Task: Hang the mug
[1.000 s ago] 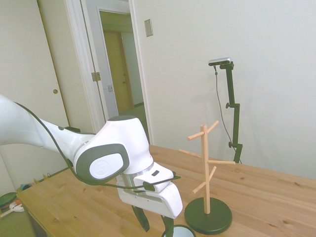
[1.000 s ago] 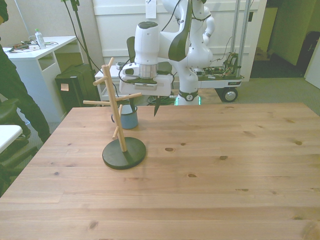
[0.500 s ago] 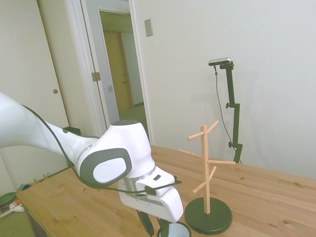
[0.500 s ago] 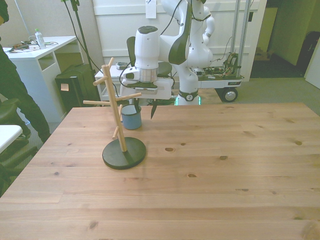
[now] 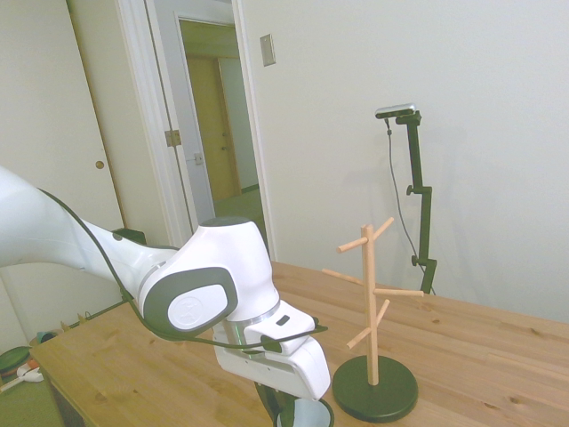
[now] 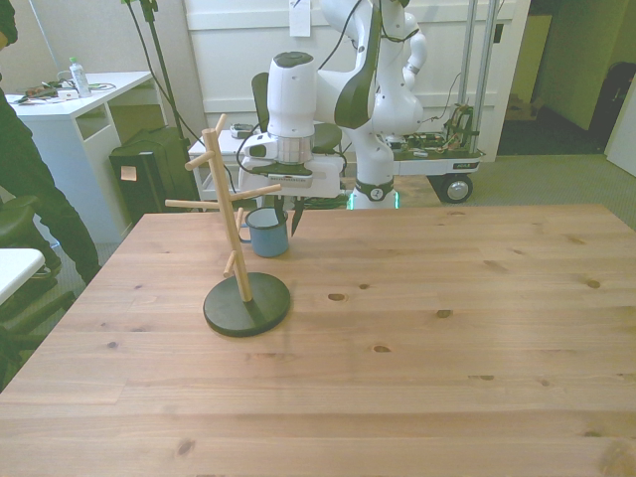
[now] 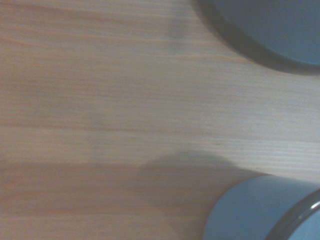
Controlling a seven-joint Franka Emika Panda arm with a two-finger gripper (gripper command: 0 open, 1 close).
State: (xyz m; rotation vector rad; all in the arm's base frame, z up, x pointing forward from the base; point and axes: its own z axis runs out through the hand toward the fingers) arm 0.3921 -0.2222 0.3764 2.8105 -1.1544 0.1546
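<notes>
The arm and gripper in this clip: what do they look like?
The arm is glossy white with rounded links. Its wrist joint carries a dark grey cap bearing a faint round emblem. A thin black cable loops along it. The gripper has a boxy white body and slim dark fingers.

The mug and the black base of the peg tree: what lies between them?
Only bare wooden table; the front view shows the mug standing apart behind the base, nothing between them.
</notes>
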